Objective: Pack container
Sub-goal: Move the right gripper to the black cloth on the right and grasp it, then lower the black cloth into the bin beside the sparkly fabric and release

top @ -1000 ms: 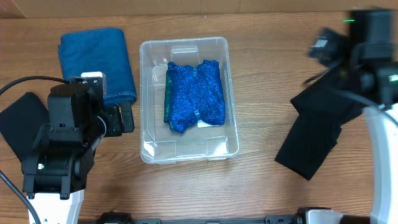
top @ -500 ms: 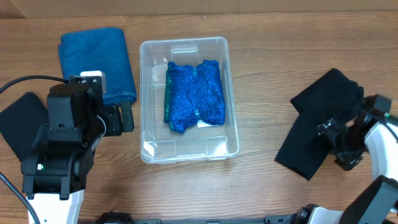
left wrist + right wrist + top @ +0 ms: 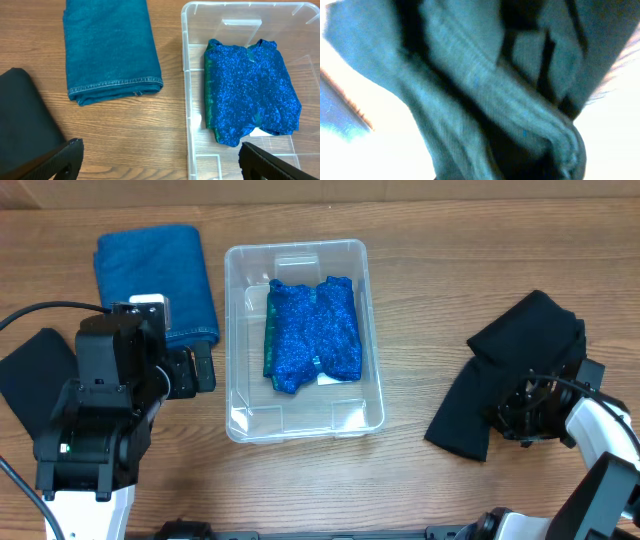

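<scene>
Container [image 3: 229, 330]: clear plastic bin with rounded corners, standing upright at the middle of the worktop [image 3: 430, 290], between the two arms.
Contents: one glittery blue cloth [image 3: 312, 332], folded, with a green edge showing on its left side. It lies on the bin floor, and a white label [image 3: 257, 132] peeks out from under its near corner.
Teal cloth [image 3: 158, 280]: folded, with a stitched hem. It lies flat on the worktop just left of the bin and apart from it.
Left black cloth [image 3: 30, 375]: lies at the worktop's left edge, partly under the left arm.
Right black cloths [image 3: 505, 385]: two, one in front of the other, on the worktop well right of the bin.
Left hand [image 3: 160, 157]: fingers spread wide and holding nothing, near the bin's left wall.
Right hand [image 3: 525, 408]: down on the front one of the right black cloths. Its camera shows only blurred cloth folds, so I cannot tell its grip.
</scene>
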`<state>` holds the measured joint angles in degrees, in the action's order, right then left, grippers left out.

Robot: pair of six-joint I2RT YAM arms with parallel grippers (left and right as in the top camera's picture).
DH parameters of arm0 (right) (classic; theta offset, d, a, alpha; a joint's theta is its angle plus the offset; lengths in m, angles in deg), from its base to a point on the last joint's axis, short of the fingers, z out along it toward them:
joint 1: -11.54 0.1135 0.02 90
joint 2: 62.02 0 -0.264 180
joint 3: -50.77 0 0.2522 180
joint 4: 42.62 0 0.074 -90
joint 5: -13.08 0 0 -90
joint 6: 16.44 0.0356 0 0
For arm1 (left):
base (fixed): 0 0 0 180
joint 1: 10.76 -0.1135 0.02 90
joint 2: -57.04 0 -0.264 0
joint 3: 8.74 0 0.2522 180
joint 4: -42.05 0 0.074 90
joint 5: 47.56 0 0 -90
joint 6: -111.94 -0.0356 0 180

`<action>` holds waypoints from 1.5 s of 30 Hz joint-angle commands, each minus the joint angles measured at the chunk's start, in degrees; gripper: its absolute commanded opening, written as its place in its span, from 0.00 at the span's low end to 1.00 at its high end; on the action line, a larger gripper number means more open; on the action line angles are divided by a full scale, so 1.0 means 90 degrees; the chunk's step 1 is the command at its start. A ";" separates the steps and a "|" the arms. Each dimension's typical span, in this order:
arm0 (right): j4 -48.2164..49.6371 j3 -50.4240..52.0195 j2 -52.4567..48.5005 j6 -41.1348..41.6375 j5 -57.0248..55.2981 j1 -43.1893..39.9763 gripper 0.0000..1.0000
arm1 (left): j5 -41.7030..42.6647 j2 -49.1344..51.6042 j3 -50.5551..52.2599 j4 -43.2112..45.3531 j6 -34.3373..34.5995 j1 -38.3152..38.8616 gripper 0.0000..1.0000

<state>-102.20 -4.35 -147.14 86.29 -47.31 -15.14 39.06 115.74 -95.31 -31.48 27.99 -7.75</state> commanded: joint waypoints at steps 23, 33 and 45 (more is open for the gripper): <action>0.3451 -0.4503 -0.2341 0.3310 -0.1377 0.6795 0.04 | 0.0051 0.0007 -0.0136 -0.0063 0.0478 0.0002 1.00; 0.3910 -0.4500 -0.3116 0.3407 -0.1010 0.7048 0.24 | 0.0051 0.0007 -0.0136 -0.0143 0.0478 0.0002 1.00; 0.0223 -0.6227 -0.1532 0.0393 -0.3983 0.6511 1.00 | 0.0049 0.0007 -0.0136 -0.0143 0.0474 0.0002 1.00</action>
<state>-97.40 -52.02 -172.52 96.87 -67.88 43.83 39.06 115.74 -95.31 -32.86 31.05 -7.75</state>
